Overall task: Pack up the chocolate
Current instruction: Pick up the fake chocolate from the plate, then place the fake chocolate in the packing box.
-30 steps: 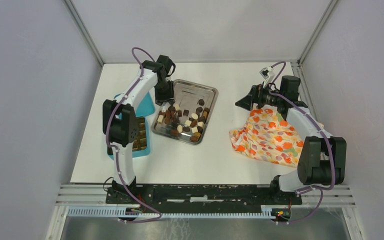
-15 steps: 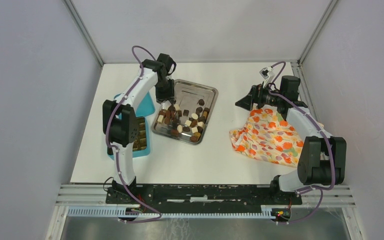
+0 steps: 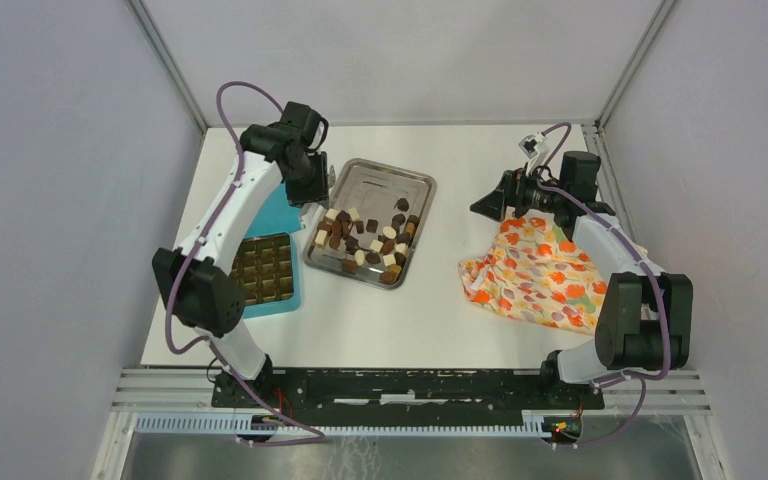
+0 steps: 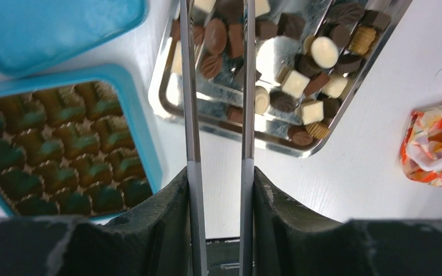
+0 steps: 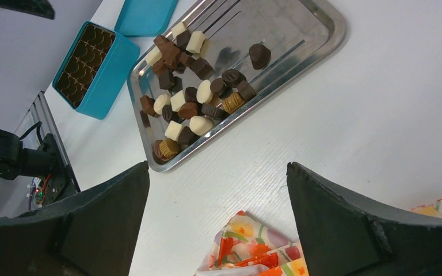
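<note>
Left fingers [image 4: 188, 86], two thin steel rods, stand a narrow gap apart. Their tips run off the wrist view, so whether they pinch a piece I cannot tell. They hang by the tray's [image 3: 400, 178] left rim, with the chocolate [image 3: 365, 238] heaped just to their right and the teal box [image 3: 265, 307] nearer and to their left. Right fingers [image 5: 92, 218], spread wide and empty, hover well apart over bare table by the cloth [image 3: 535, 275], so the left pair is nearer.

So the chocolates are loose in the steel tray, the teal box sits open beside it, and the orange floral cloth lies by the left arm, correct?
No. The orange floral cloth lies by the right arm, not the left; the top external view shows it. The rest holds.
</note>
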Robot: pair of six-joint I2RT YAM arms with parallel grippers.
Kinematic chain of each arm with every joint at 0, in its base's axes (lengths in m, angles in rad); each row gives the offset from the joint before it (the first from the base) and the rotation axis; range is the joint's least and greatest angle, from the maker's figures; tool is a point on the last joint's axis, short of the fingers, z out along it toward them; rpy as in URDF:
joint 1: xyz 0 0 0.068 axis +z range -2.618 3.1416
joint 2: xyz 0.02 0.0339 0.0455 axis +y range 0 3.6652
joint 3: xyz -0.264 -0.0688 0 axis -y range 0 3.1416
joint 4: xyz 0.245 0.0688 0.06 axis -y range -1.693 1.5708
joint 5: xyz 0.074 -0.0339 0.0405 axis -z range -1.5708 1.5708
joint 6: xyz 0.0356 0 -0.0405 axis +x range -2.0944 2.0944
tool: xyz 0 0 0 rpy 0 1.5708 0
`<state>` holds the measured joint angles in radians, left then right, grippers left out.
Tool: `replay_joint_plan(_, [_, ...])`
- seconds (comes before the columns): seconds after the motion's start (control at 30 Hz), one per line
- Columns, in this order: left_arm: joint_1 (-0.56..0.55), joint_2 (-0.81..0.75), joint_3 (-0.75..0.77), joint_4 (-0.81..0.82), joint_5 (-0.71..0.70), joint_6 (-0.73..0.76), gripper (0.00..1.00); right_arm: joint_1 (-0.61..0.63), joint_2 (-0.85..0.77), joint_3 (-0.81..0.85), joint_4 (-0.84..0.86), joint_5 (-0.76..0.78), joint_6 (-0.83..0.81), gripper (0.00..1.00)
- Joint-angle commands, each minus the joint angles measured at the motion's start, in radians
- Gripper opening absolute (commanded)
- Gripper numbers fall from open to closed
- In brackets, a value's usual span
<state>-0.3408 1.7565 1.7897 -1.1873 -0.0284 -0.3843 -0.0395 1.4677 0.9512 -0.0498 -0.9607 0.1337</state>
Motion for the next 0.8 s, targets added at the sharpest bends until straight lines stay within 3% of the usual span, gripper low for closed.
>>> replay_joint_plan(0.0, [-0.002,-0.173,-0.099,-0.092,-0.09,-0.067,0.04,0.013,-0.008,0.02,0.025,-0.013,-0.006,0.94])
replay_joint_plan(0.23, [0.008,-0.339,-0.269,-0.19,-0.19,-0.134,0.05,0.035,0.006,0.023,0.022,-0.013,-0.012,0.94])
replay_joint_plan(0.37, [0.011,-0.387,-0.287,-0.232,-0.206,-0.166,0.05,0.048,0.009,0.023,0.019,-0.012,-0.014,0.94])
replay_joint_plan(0.77, [0.011,-0.385,-0.39,-0.199,-0.211,-0.154,0.09,0.073,-0.001,0.01,0.022,-0.009,-0.014,0.94])
